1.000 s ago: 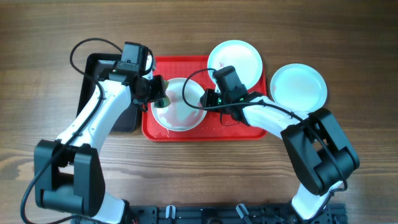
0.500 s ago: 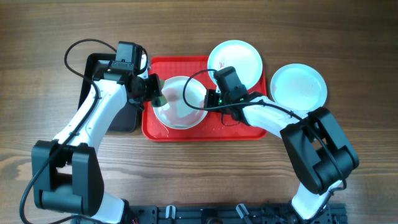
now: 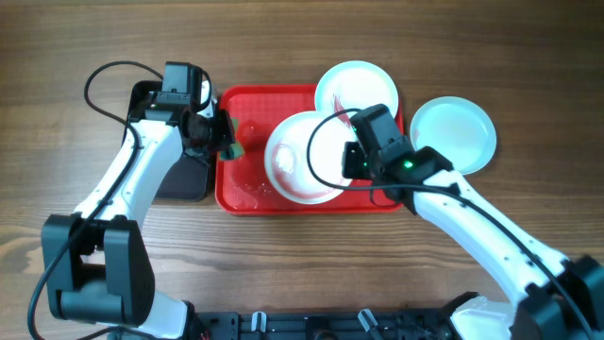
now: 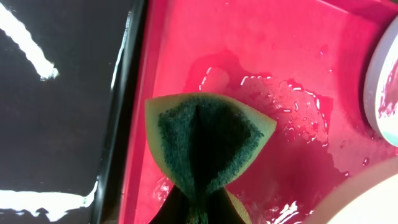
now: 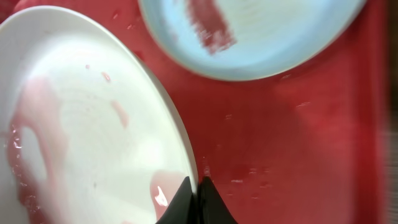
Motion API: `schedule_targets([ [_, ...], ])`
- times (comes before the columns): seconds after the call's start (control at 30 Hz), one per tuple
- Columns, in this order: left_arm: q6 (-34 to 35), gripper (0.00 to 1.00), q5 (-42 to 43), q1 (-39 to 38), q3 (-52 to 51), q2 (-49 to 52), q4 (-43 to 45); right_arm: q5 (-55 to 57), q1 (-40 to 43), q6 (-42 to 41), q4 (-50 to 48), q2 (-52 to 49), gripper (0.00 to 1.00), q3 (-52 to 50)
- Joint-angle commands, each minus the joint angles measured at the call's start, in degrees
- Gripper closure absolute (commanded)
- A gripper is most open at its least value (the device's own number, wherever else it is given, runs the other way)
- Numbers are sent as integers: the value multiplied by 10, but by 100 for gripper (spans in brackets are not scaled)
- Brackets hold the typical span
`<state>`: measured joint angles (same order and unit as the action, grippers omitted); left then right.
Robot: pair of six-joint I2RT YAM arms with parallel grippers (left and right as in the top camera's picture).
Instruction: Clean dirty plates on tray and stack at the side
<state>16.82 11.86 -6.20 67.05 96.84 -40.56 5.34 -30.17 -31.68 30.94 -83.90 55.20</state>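
Plates, count: three, one white and two pale mint-blue.
White plate: over the middle of the tray, smeared pink-red inside; its upper right edge overlaps the streaked mint plate in the overhead view. Whether it is clear of the tray floor I cannot tell.
Streaked mint plate: at the tray's far right corner, with a dark red streak in its middle.
Clean mint plate: on the worktop just beside the tray's right rim, with no streak visible.
Tray: one, red, at the centre; its floor is wet, with beads and puddles on the left part.
Right gripper: clenched on the white plate's right rim, with the rim pinched between the fingertips.
Right arm: reaches from the lower right, up and left, with the wrist over the tray's right half.
Sponge: one, yellow with a green scouring face, folded, above the tray's left part.
Left gripper: grasping the sponge, beside the tray's left rim.
Left arm: rises from the lower left, with the wrist bent right over the black tray.
Black tray: one, touching the red tray's left side.
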Motion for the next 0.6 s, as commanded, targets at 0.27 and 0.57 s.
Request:
schedule_targets([
  [0.27, 5, 96, -1, 3, 11, -8, 2, 363, -78, 68, 46, 33, 96, 12],
  [0.57, 5, 96, -1, 3, 11, -8, 2, 655, -229, 112, 19, 33, 96, 12],
])
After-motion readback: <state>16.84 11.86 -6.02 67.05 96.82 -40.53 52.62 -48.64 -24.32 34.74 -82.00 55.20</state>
